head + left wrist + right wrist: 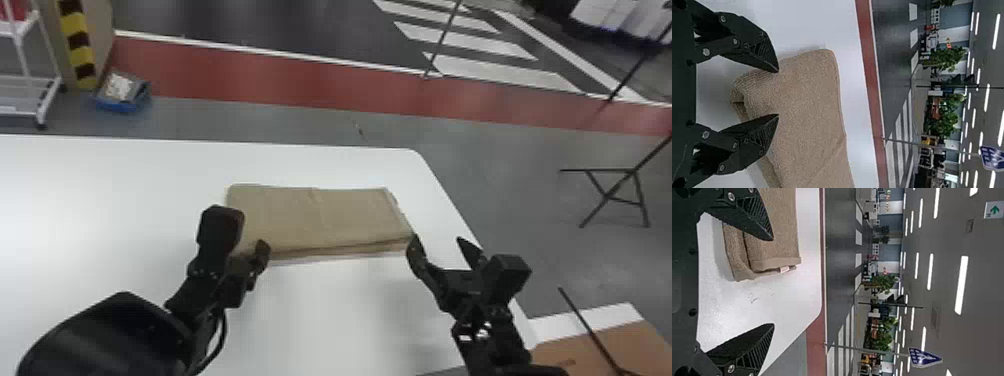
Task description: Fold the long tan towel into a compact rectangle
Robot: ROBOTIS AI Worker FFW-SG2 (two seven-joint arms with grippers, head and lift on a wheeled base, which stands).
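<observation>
Nearest the camera, your left gripper had its fingers spread well apart over the left end of the tan towel, with nothing gripped; you could not tell whether the tips touched the cloth. Your right gripper stood wide open and empty too, one finger by the towel's right near corner and the other out past that end, over the white table.

The likeliest trouble was a shallow pinch on the left: if those fingers caught just the top layer, the plies would slide over each other and the stack would skew. On the right, closing from so far off the end might have nudged the corner or caught nothing at all. Had one side lifted alone, the loose far end could have dragged or opened up.

The towel lay flat on the table near its right-hand edge, already folded into a long, layered strip, so a crosswise fold probably remained. Its left end was rounded and thick, a slight crease crossed the middle, and the lower plies peeped out along the near side. At the right end the hem sat unevenly, with a small label showing.
</observation>
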